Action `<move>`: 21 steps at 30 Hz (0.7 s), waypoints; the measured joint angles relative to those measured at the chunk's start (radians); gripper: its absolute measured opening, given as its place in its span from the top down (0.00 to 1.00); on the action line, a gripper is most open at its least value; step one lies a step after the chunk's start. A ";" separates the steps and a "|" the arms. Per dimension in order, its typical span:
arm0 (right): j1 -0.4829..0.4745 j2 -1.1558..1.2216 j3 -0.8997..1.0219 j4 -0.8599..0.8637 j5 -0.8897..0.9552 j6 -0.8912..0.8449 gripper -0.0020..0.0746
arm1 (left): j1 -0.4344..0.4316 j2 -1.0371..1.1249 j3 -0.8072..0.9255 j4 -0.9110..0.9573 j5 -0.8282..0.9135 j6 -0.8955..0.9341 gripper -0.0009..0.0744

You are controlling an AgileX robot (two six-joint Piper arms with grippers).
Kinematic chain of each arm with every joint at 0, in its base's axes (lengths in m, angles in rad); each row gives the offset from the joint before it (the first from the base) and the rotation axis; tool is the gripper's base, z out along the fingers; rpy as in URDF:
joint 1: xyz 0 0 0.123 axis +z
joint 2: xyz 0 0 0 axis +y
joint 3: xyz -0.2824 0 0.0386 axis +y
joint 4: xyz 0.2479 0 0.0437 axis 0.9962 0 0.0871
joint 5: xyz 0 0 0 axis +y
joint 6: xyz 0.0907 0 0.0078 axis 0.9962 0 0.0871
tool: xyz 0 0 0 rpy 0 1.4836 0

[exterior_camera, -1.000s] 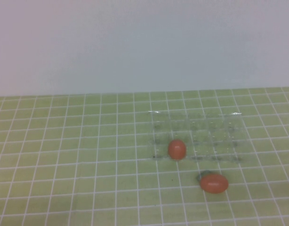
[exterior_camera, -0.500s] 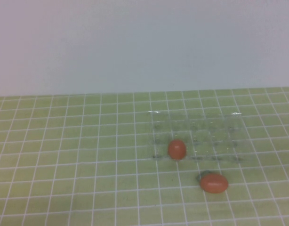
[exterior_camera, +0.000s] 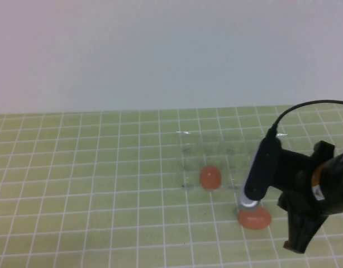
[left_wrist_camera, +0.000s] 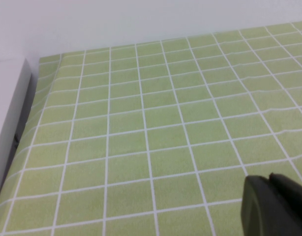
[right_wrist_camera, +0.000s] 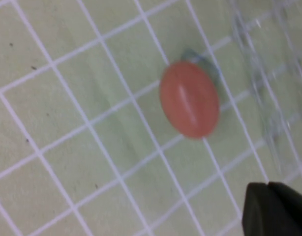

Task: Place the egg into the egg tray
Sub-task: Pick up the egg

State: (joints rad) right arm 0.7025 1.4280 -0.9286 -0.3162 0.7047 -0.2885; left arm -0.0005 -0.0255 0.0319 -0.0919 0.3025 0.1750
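Note:
The egg (exterior_camera: 254, 218) is orange-brown and lies on its side on the green grid cloth, just in front of the egg tray (exterior_camera: 255, 153). The tray is clear plastic and hard to see. The twin egg (exterior_camera: 210, 177) sits in a cup at the tray's near left corner. My right gripper (exterior_camera: 296, 244) hangs shut and empty above the cloth, right of the egg. In the right wrist view the egg (right_wrist_camera: 190, 99) lies clear of the shut gripper (right_wrist_camera: 269, 189), with the tray edge (right_wrist_camera: 261, 73) beside it. My left gripper (left_wrist_camera: 269, 184) is shut and empty over bare cloth, away from both eggs.
The right arm's black body (exterior_camera: 305, 178) reaches in from the right and covers the tray's right part. A white wall stands behind the table. In the left wrist view a white panel (left_wrist_camera: 8, 128) runs along the cloth's edge.
My right arm has come into the high view from the right and now hangs over the egg and the tray's right side. Both eggs stay where they were.

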 joint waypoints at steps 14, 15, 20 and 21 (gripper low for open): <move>0.040 0.139 -0.029 0.037 -0.071 -0.050 0.20 | 0.000 0.000 0.000 0.000 0.000 0.000 0.99; 0.040 0.141 -0.029 0.037 -0.076 -0.054 0.17 | 0.000 0.000 0.000 0.000 0.000 0.000 0.99; 0.042 0.185 -0.029 0.037 -0.095 -0.109 0.12 | 0.000 0.000 0.000 0.000 0.000 0.000 0.99; 0.042 0.197 -0.029 0.037 -0.097 -0.121 0.12 | 0.000 0.000 0.000 0.000 0.000 0.000 0.99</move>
State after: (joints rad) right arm 0.7443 1.6253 -0.9578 -0.2793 0.6077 -0.4090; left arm -0.0005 -0.0255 0.0319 -0.0919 0.3025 0.1750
